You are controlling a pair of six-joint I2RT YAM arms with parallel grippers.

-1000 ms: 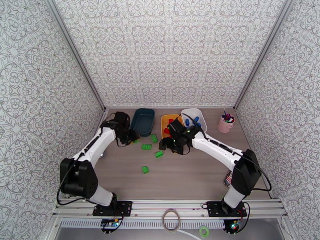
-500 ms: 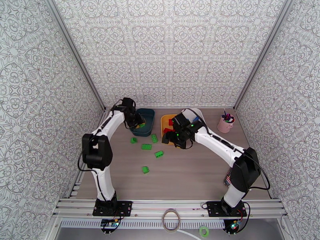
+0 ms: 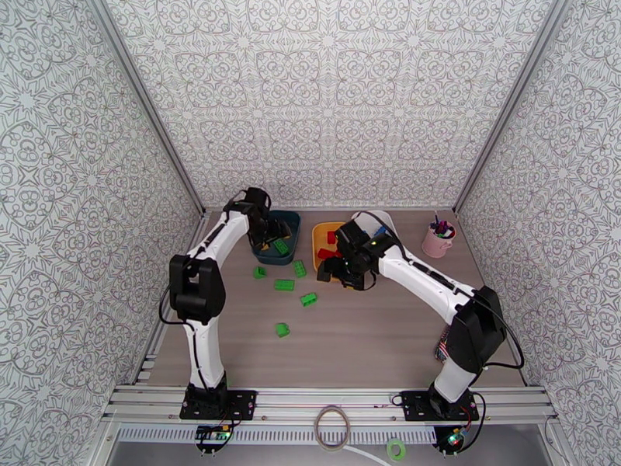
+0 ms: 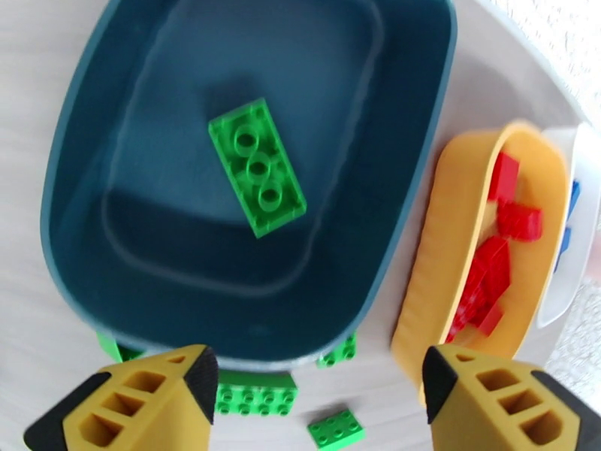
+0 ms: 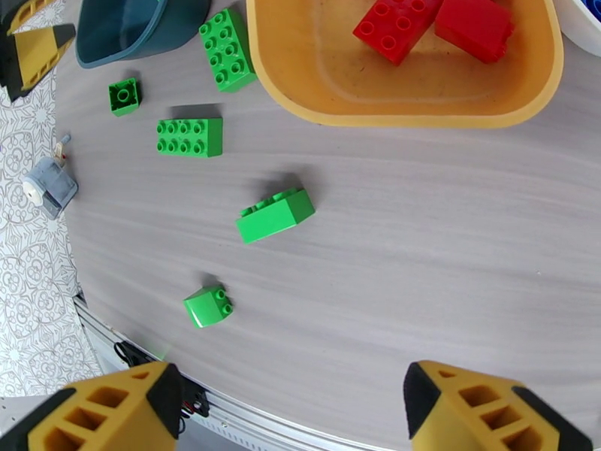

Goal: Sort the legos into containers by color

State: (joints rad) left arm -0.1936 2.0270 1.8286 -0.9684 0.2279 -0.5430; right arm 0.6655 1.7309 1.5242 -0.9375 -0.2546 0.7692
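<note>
One green brick (image 4: pixel 258 167) lies flat on the floor of the teal tub (image 4: pixel 439 99), underside up. Its long axis runs diagonally, upper left to lower right in the left wrist view. Above it the left gripper (image 4: pixel 317 373) is spread and empty. A second ago it was closed beside the tub, which looked empty. The right gripper (image 5: pixel 289 388) is spread and empty over the table (image 5: pixel 451 257) near the yellow tub (image 5: pixel 406 118).

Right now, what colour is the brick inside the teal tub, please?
The brick is green; the left wrist view shows it best.
</note>
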